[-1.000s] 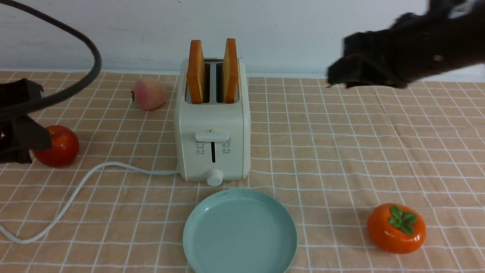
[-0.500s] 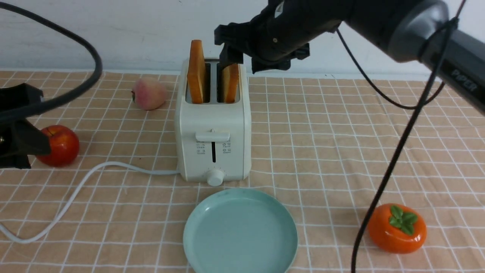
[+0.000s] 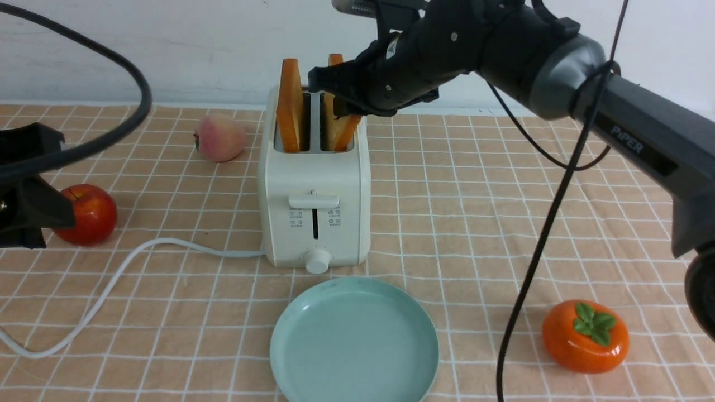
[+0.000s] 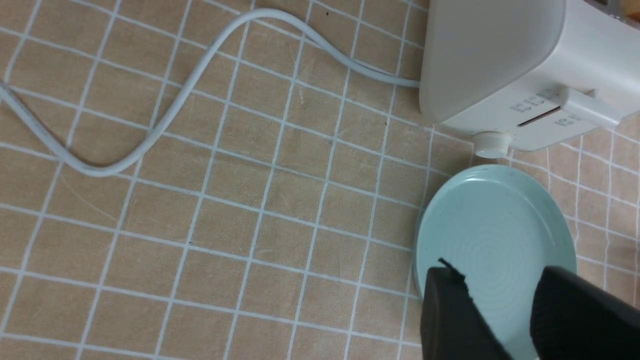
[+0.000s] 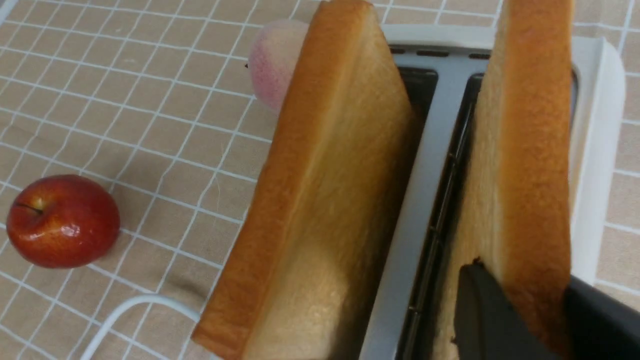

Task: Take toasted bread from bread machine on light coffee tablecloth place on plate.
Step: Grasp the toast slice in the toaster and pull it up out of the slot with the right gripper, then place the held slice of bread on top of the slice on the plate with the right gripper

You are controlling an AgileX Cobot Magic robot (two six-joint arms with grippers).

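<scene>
right gripper [image 5: 532, 295] clamped on tilted right toast slice [image 5: 525, 150]: lift straight up, clearing the toaster [image 3: 313, 190] slot without dragging.

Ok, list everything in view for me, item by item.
toasted bread: two, golden-tan with orange-brown crust, standing in the bread machine's slots, the right slice tilted
bread machine: one, cream-white, mid-cloth, behind the plate
plate: one, pale teal, empty, in front of the bread machine
tablecloth: one, peach-tan with white grid, covering the table
cord: one, white, running left from the bread machine
apple: one, red, far left
peach: one, pink, back left of the bread machine
persimmon: one, orange with green leaves, front right
wall: one, white, behind
left gripper: one, black, open, holding nothing
right gripper: one, black, closed on the right slice
</scene>
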